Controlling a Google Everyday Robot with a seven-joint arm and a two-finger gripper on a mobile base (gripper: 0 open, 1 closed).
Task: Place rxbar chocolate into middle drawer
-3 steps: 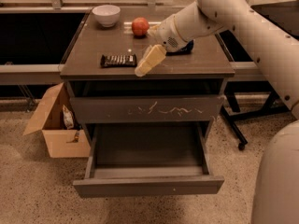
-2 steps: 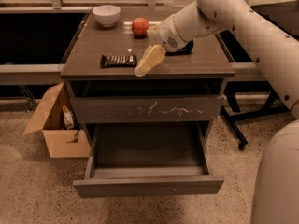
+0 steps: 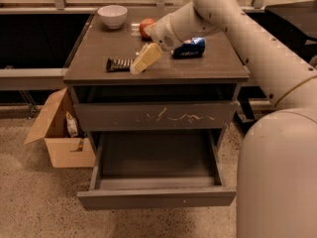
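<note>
The rxbar chocolate (image 3: 118, 64) lies flat on the cabinet top, left of centre, in a dark wrapper. My gripper (image 3: 136, 68), pale yellow, hangs tilted down-left with its tip right at the bar's right end, low over the top. The middle drawer (image 3: 156, 198), with a plain front panel, is pulled open below, and its inside shows nothing in it. The drawer with the white scratches (image 3: 156, 116) above it is shut.
A blue soda can (image 3: 189, 48) lies beside my wrist. A red apple (image 3: 145, 27) and a white bowl (image 3: 112, 15) stand at the back of the top. An open cardboard box (image 3: 59, 133) sits on the floor to the left. My arm fills the right side.
My gripper has moved a little left, closer to the rxbar's right end. The bar and the drawers have not moved.
</note>
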